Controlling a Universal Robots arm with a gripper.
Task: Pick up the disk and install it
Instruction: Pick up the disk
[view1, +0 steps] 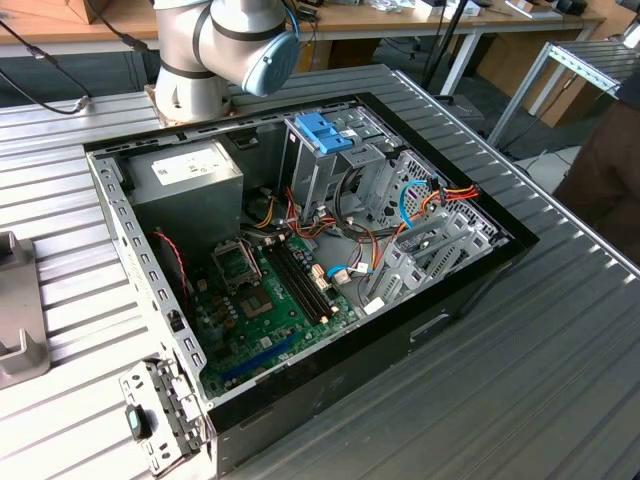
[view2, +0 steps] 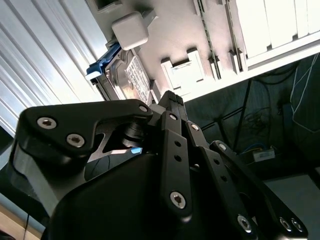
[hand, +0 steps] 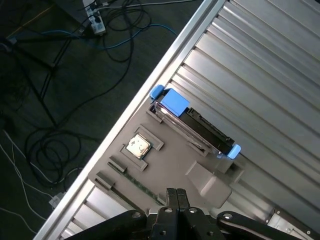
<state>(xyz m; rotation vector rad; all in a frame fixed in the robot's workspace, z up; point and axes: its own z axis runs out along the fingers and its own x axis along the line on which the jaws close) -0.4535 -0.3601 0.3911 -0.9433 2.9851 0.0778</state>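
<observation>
Where the ribbed silver metal bench (hand: 260, 65) ends at its edge rail, a flat grey plastic holder plate (hand: 170, 142) sits right against that edge. The disk (hand: 200, 127), a dark metal rectangular hard drive in a light-blue plastic carrier, stands on its long side in a slot of this plate. Blue tabs show at both of its ends. In the second wrist view the disk (view2: 131, 77) shows its labelled face, with a pale rounded block (view2: 130, 30) of the holder just beside its blue end.

The black two-fingered gripper (hand: 175, 194) is clenched with its fingertips pressed together and nothing between them. It hangs over the holder plate, apart from the disk and touching nothing. The second wrist view shows the gripper (view2: 171, 97) with the same closed tips pointing toward the plate near the disk. A small square silver processor chip (hand: 138, 146) lies in a recess of the plate between the disk and the bench edge. Beyond that edge, loose cables (hand: 60, 75) trail across the dark floor.

In the exterior view an open black computer case (view1: 350, 370) lies in the middle of the bench (view1: 560, 380). It holds a green motherboard (view1: 270, 300), a grey power supply box (view1: 190, 180) and a tall metal drive cage (view1: 320, 175) topped by a blue-handled carrier (view1: 325, 132). The grey robot arm (view1: 215, 45) rises from the bench edge behind the case.
</observation>
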